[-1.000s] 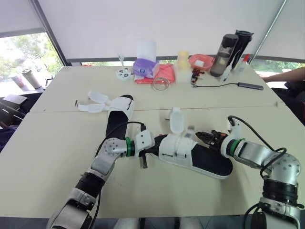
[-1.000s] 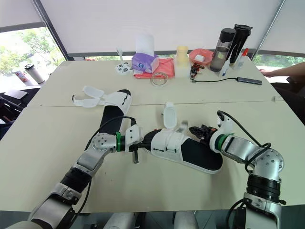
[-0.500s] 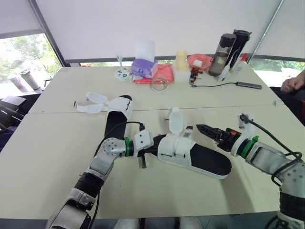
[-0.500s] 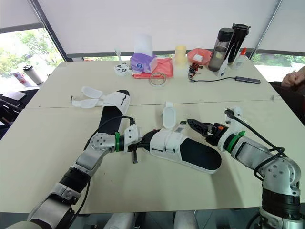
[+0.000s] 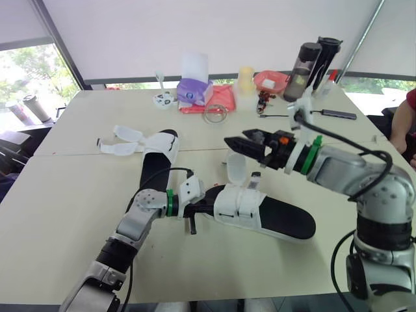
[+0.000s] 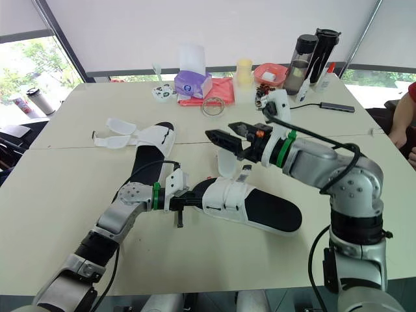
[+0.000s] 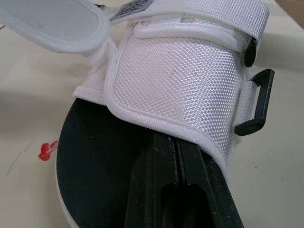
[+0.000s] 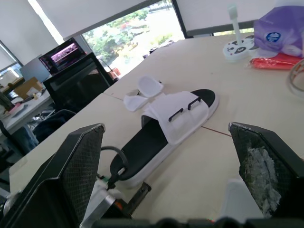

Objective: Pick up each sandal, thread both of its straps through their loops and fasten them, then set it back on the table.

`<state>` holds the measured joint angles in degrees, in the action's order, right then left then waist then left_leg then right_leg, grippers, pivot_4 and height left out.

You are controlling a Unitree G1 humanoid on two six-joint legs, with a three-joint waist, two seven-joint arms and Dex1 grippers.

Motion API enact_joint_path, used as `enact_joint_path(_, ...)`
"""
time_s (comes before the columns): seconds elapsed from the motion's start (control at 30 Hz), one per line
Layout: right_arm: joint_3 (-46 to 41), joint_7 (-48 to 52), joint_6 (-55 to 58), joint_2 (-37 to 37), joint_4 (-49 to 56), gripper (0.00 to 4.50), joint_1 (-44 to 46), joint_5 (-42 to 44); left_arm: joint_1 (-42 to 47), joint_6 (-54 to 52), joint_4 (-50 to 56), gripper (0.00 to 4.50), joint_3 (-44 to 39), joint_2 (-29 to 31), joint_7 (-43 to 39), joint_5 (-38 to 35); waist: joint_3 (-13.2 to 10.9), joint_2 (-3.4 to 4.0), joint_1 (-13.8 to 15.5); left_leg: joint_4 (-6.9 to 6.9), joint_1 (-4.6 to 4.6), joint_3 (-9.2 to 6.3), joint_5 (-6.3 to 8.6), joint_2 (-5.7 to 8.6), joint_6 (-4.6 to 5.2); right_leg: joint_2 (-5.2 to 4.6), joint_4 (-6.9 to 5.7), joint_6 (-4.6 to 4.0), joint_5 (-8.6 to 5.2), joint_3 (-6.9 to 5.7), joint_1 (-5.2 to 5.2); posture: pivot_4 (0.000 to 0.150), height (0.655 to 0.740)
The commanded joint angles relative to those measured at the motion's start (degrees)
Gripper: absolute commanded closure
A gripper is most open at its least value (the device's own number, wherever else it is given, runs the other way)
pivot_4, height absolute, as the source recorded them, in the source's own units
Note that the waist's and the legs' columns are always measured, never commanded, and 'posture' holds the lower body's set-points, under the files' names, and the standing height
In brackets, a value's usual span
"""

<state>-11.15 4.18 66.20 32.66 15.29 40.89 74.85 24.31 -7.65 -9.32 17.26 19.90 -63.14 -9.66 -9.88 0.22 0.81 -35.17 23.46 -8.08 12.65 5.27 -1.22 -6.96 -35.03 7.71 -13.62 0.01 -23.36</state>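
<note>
The near sandal [image 5: 273, 213], black sole with a white upper, lies on the table in front of me. My left gripper [image 5: 205, 207] is shut on the front edge of its sole; in the left wrist view its fingers [image 7: 159, 190] clamp the black sole below the white upper [image 7: 175, 80]. One wide strap [image 5: 236, 167] stands up unfastened. My right gripper [image 5: 242, 140] hangs open in the air above and behind that strap, holding nothing. The second sandal [image 5: 159, 159] lies further left, its two straps [image 5: 127, 140] spread open on the table.
Along the far edge of the table stand a purple tissue pack [image 5: 193, 91], a red cloth [image 5: 221, 101], a yellow cup [image 5: 246, 79], a red bowl [image 5: 270, 81] and two dark bottles [image 5: 309, 62]. A cable [image 5: 325, 116] lies at the back right. A person [image 5: 408, 120] sits at the right edge.
My right gripper has risen from the table beside the near sandal's straps and swung up and to the left, now open above the sandal. The left gripper keeps its hold.
</note>
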Motion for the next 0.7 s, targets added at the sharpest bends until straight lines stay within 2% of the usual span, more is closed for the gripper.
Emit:
enact_joint_path(0.03,-1.6,-1.7,4.5,2.7,-9.2,0.02,5.4,0.7,-2.1,-1.7,-1.1,4.5,3.5,-0.2,-1.6,0.9,0.0,0.0,0.0,0.01,0.0,0.01,0.0,0.0,0.01,0.0,0.01,0.0,0.0,0.0,0.0,0.15,0.74)
enact_joint_path(0.1,2.3,0.5,7.5,5.3,-15.9,0.02,7.3,-5.3,-1.9,-1.2,-1.9,4.5,3.5,-0.9,-1.2,1.2,0.0,0.0,0.1,0.01,0.0,0.02,0.01,0.0,0.01,0.0,0.0,-0.01,0.0,-0.01,0.0,0.15,0.74)
enact_joint_path(0.2,3.6,4.5,10.3,5.1,-24.7,0.02,9.9,-8.2,-1.3,-0.3,-3.0,4.5,3.5,-1.8,-0.7,1.6,0.0,0.01,0.0,0.01,-0.01,0.06,0.01,0.0,0.01,0.01,0.0,-0.16,-0.09,-0.06,0.03,0.15,0.74)
enact_joint_path(0.33,2.3,7.7,13.4,3.1,-35.5,0.02,15.7,-11.4,-0.8,1.0,-4.4,4.5,3.4,-2.6,-0.3,2.2,0.0,0.1,0.0,-0.03,-0.01,0.09,0.0,0.02,0.01,0.0,-0.03,-0.03,-0.02,-0.01,0.02,0.15,0.74)
enact_joint_path(0.53,-4.0,9.1,15.4,-0.3,-54.6,0.02,25.6,-15.3,-0.6,2.8,-5.7,4.5,2.9,-3.5,1.4,3.0,0.0,0.09,0.4,-0.13,-0.02,0.09,-0.01,0.09,0.0,0.01,-0.04,0.02,0.01,-0.05,0.13,0.15,0.74)
enact_joint_path(0.7,-4.3,12.4,16.3,-1.4,-59.8,0.02,27.7,-20.0,-0.5,4.2,-6.5,4.5,2.6,-3.7,2.6,3.5,0.0,0.1,0.8,-0.14,-0.02,0.14,-0.02,0.1,-0.01,0.01,-0.06,0.03,0.02,-0.04,0.12,0.15,0.74)
